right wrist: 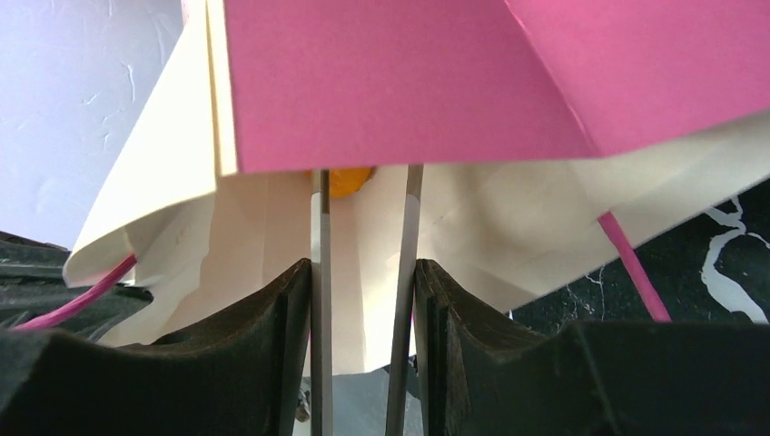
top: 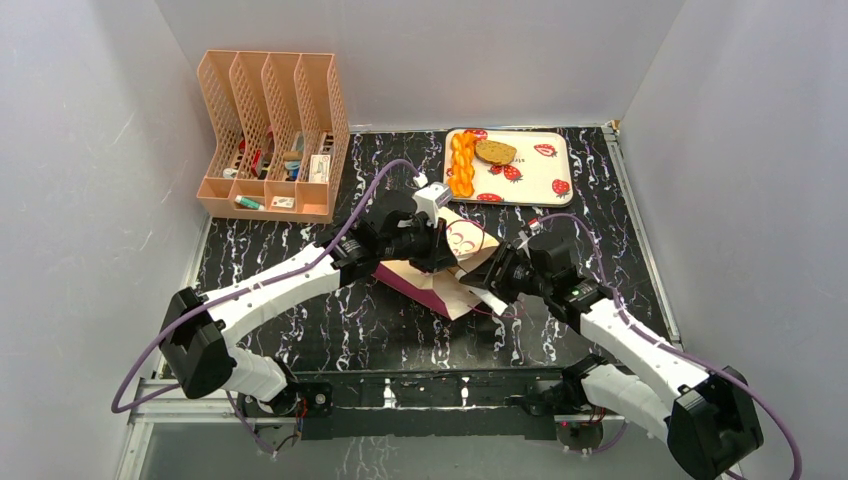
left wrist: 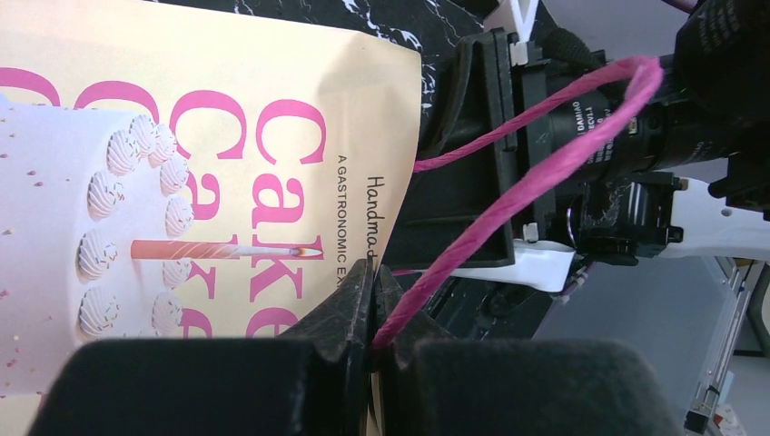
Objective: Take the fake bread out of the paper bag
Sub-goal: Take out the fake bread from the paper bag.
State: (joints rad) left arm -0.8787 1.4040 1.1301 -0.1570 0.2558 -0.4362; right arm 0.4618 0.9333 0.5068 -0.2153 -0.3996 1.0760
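Room: pale walls [top: 420, 60] on 3 sides of the paper bag [top: 465, 240].
Table [top: 300, 330]: black marbled, hard under the bag.
Paper bag: tilted; thin, light, easily crumpled.
Tray [top: 535, 168]: behind the bag, 2 pieces [top: 461, 165] on it.
Fake bread [right wrist: 348, 181]: 1 orange bit inside the bag mouth; likely light, stiff, slick; best pinched across the middle.
Left jaws: clamped on bag edge and cord handle [left wrist: 545, 173].
Right jaws: narrow gap, empty, at bag mouth.

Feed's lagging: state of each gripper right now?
Left gripper: closed on the paper bag edge.
Right gripper: open, tips inside the paper bag mouth.
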